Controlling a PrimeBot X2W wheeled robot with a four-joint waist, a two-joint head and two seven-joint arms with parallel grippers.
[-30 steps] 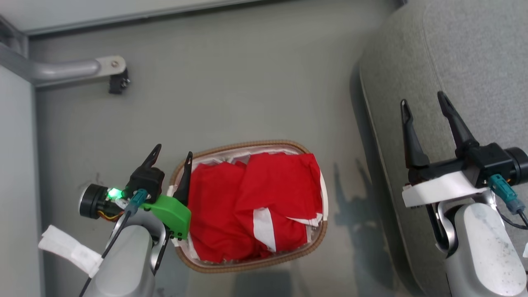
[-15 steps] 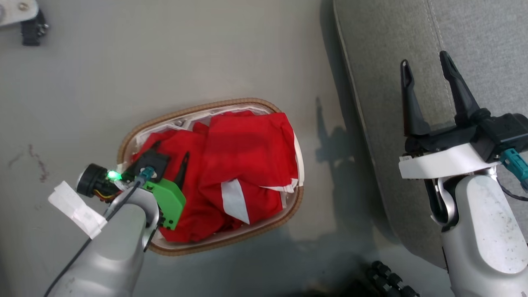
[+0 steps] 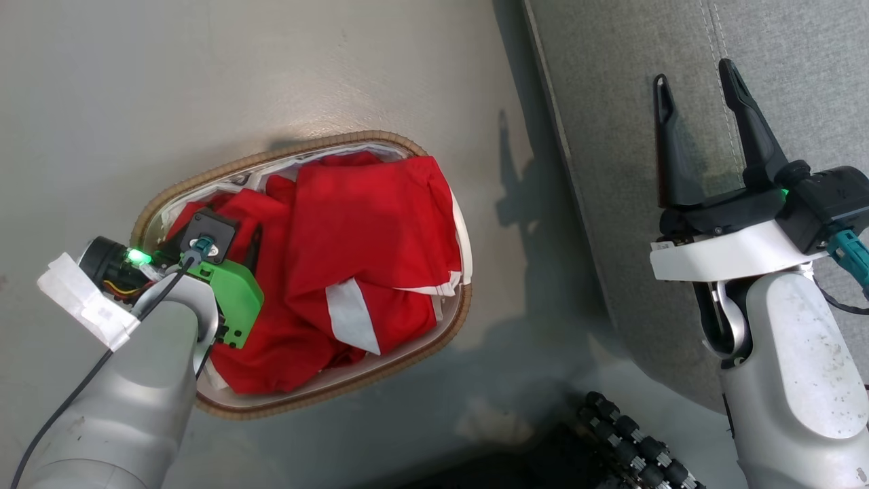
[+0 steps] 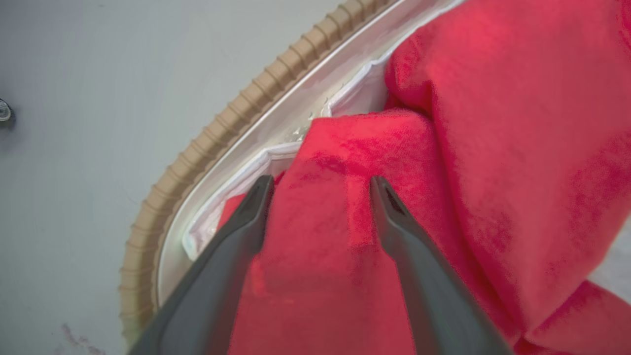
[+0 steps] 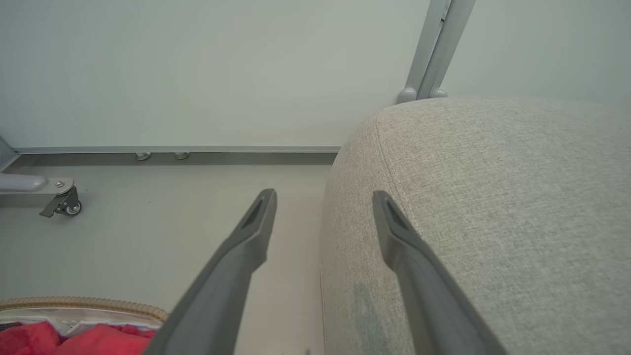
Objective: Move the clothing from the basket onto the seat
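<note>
The left gripper (image 4: 320,185) is lowered into the left end of the basket (image 4: 204,148), just inside its brown woven rim. Its fingers (image 4: 236,246) stand apart, one on each side of a raised fold of the plain red garment (image 4: 345,162). The fold lies between them and they have not closed on it. A green light glows on the wrist behind the left gripper in the head view.

The basket stands on the pale grey floor (image 3: 271,68). Both pieces of clothing are inside it, and the white liner (image 3: 237,178) shows along the upper rim. The plain red garment fills the left and lower part. The striped garment (image 3: 366,217) lies over it towards the right, with a broad white stripe showing near the lower middle and white trim along the right rim.

Right of the basket, across a strip of bare floor, is the seat (image 3: 611,170), its rounded grey edge and a stitched seam in view. No clothing lies on the part of it that shows. A black ribbed object (image 3: 631,441) sits at the bottom edge; I cannot tell what it is.

The right gripper (image 3: 692,75) hangs over the seat's left edge, fingers spread wide and holding nothing. In the right wrist view, a small caster (image 5: 66,206) stands on the floor by the wall.
</note>
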